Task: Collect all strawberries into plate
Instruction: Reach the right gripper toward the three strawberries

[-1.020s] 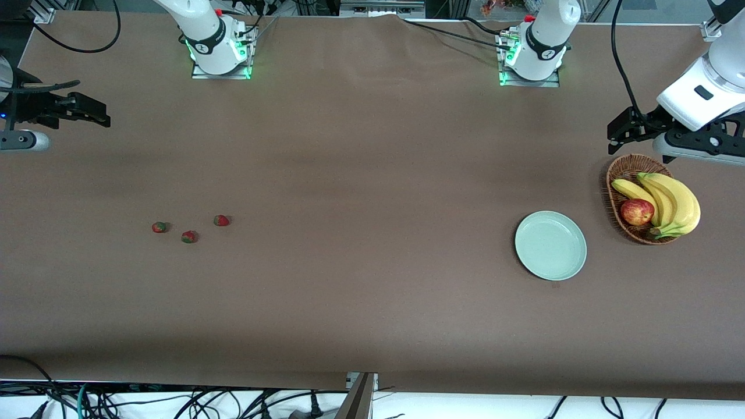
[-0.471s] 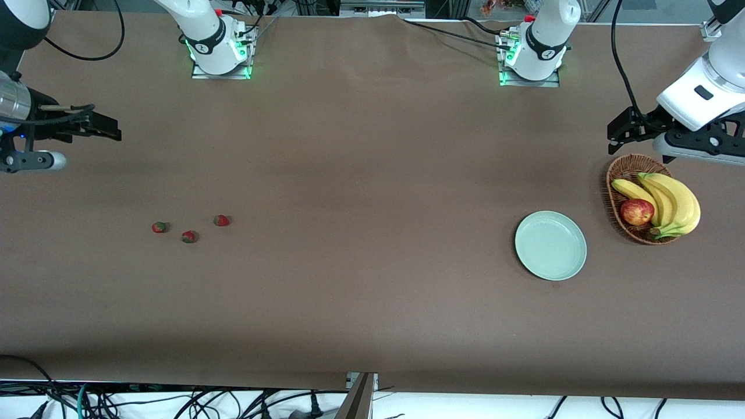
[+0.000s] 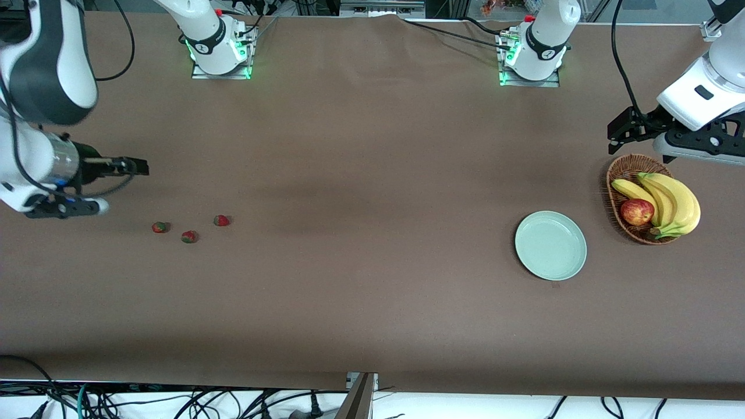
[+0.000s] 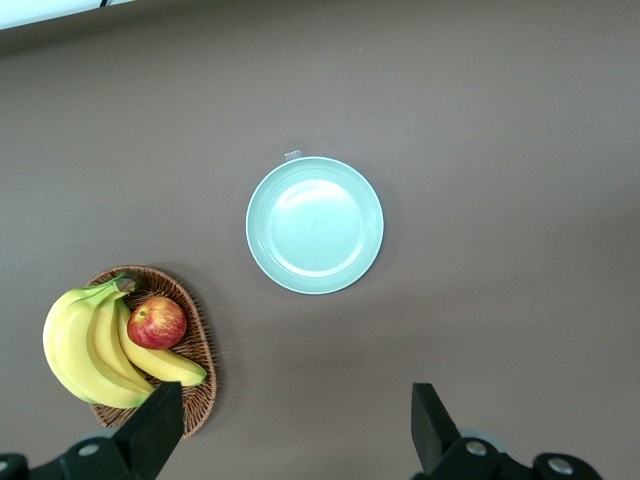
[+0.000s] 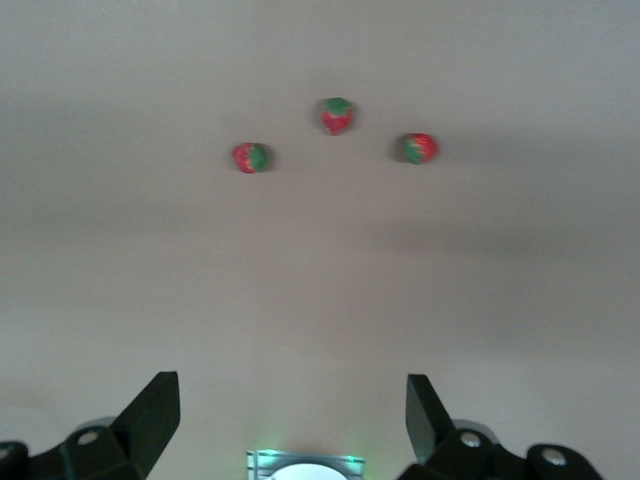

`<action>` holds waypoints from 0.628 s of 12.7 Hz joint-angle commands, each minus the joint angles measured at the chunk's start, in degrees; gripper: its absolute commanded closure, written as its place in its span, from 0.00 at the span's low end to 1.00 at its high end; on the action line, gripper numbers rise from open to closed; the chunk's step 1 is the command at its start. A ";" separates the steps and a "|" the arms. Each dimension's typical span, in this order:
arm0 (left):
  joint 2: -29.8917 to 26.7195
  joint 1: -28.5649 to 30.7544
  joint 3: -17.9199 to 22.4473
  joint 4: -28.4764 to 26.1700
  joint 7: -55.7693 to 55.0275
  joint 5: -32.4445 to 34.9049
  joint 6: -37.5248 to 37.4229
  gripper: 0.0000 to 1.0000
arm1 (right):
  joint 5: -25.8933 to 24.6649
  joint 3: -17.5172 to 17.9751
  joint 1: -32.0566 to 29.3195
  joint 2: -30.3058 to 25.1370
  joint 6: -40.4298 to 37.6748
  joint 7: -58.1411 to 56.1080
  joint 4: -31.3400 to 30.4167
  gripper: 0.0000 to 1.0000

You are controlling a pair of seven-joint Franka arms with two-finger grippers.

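My right gripper is wide open in the air, near the three strawberries on the table. My left gripper, also wide open, waits over the basket, beside the bare plate.

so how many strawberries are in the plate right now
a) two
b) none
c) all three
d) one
b) the plate holds nothing, and all three strawberries lie on the table toward the right arm's end.
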 commanded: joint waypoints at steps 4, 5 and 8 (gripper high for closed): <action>0.77 0.00 -0.30 1.74 -0.33 1.00 -1.27 0.00 | 3.00 0.45 3.01 7.70 16.28 0.94 -7.09 0.00; 0.77 0.00 -0.30 1.74 -0.33 1.00 -1.18 0.00 | 3.00 0.45 3.98 8.32 21.47 0.94 -10.07 0.00; 0.77 0.00 -0.30 1.74 -0.33 1.00 -1.27 0.00 | 2.92 0.45 5.04 9.90 33.26 0.77 -17.38 0.00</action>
